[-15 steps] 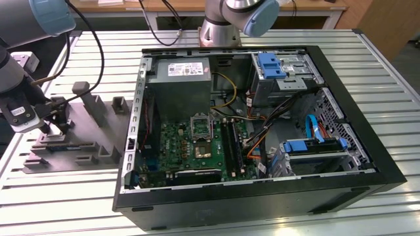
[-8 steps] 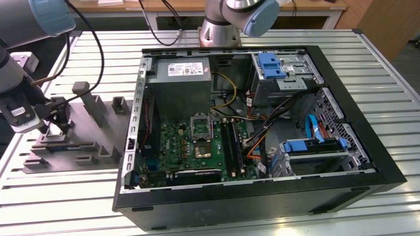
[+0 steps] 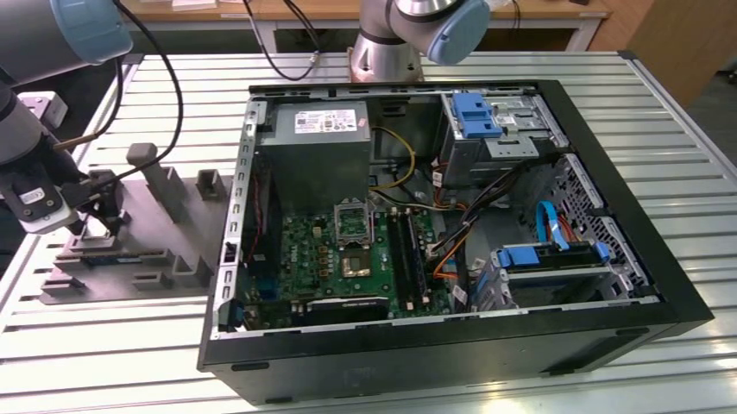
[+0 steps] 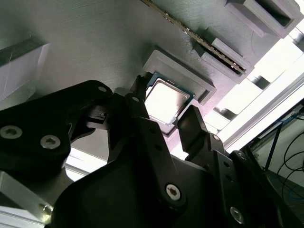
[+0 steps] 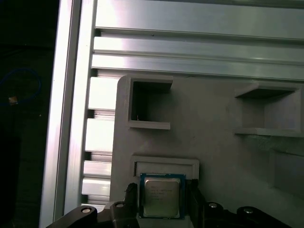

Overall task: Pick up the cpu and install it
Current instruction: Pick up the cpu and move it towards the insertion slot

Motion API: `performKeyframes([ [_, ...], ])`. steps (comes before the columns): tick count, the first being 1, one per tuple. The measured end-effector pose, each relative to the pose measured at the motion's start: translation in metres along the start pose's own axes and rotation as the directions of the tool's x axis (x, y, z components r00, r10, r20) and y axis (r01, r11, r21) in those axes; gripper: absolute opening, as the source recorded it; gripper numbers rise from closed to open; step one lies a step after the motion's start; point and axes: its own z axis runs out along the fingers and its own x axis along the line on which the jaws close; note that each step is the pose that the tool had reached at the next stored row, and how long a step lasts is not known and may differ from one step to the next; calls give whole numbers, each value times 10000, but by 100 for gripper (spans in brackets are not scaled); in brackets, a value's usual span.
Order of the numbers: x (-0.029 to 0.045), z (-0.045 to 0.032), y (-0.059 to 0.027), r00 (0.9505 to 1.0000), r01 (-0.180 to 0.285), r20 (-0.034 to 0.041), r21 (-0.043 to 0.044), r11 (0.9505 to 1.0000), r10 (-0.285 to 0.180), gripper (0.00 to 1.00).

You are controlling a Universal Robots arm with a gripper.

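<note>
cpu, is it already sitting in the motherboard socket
No, in the first wrist view the cpu lies in a shallow recess of the grey fixture plate on the slatted table, outside the computer case.

Silver-grey arm tubes end in pale blue joint caps. The matte black pincer is studded with silver hex screws. Black cables loop above the pincer.

I have the holder block lying on the table, to the exterior view's left of the open computer case. My gripper hangs over the block. In both wrist views the cpu lies in one of the block's recesses, seemingly right under the gripper.
</note>
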Motion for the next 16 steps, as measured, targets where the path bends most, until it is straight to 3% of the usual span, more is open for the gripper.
performKeyframes([
  [3,0,1,0,10000,0,-1,0,10000,0,52],
  [4,0,2,0,10000,0,-1,0,10000,0,46],
  [13,-1,8,0,10000,0,5,-2,10000,0,47],
  [14,-1,8,0,10000,0,4,-2,10000,0,53],
  [16,0,6,0,10000,0,1,-1,10000,0,53],
])
